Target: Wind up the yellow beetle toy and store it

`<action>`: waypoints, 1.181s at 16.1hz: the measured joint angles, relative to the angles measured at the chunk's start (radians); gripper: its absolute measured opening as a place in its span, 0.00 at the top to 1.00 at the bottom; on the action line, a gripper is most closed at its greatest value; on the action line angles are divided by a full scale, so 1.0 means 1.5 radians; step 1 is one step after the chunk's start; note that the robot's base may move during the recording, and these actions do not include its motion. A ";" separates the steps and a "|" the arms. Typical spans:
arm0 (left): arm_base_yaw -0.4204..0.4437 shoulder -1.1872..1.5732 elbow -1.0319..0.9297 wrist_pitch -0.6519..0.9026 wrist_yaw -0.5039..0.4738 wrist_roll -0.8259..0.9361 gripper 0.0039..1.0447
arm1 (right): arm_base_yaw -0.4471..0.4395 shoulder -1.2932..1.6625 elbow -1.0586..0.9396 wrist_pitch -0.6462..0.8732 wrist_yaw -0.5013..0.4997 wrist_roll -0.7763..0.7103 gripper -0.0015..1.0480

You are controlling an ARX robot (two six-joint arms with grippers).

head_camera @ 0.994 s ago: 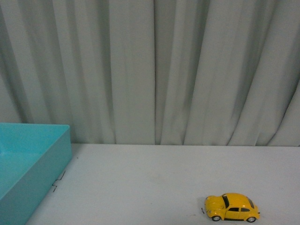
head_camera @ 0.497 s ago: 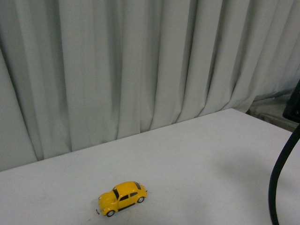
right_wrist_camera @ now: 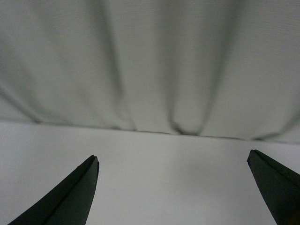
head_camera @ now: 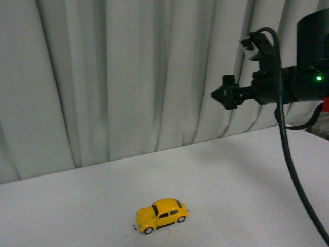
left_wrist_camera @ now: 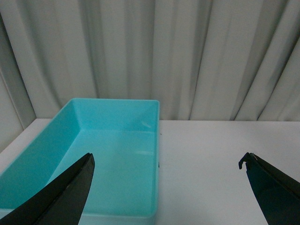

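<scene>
While looking out from the front, sees a grey curtain (head_camera: pixel 128 77) hanging in long folds all across the back, and a white table (head_camera: pixel 247 175) below it. Finds the yellow beetle toy (head_camera: pixel 161 214) low down, a little left of the middle, standing on its wheels on the table with its nose to the left. Further right, up high and well apart from the toy, spots the right arm (head_camera: pixel 288 85), big and black, with a tiny green light (head_camera: pixel 318 78) glowing on it. Follows a black cable (head_camera: pixel 293 170) from the top of that arm down to the bottom right corner. Cannot tell from this side how far apart the jaws are.

From the left wrist, looks down on a blue-green box (left_wrist_camera: pixel 117 164), open on top, resting on the table close to the curtain. Shows the left gripper (left_wrist_camera: pixel 166 159) spread wide and holding nothing, with one black finger in front of the box and the other in front of bare table.

From the right wrist, shows the right gripper (right_wrist_camera: pixel 173 155) spread wide too, holding nothing, over bare table with the curtain beyond.
</scene>
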 joint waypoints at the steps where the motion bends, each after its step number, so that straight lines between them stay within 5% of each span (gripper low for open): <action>1: 0.000 0.000 0.000 0.000 0.000 0.000 0.06 | 0.021 0.009 0.034 -0.062 -0.058 -0.071 0.06; 3: 0.000 0.000 0.000 0.000 0.000 0.000 0.06 | 0.039 0.022 0.075 -0.167 -0.160 -0.211 0.06; 6: 0.000 0.000 0.000 0.000 0.000 0.000 0.06 | 0.047 0.071 0.126 -0.345 -0.211 -0.430 0.06; 14: 0.000 0.000 0.000 0.000 0.000 0.000 0.06 | 0.105 0.254 0.292 -0.664 -0.227 -0.853 0.06; 19: 0.000 0.000 0.000 0.000 0.000 0.000 0.06 | 0.148 0.306 0.335 -0.732 -0.226 -0.931 0.06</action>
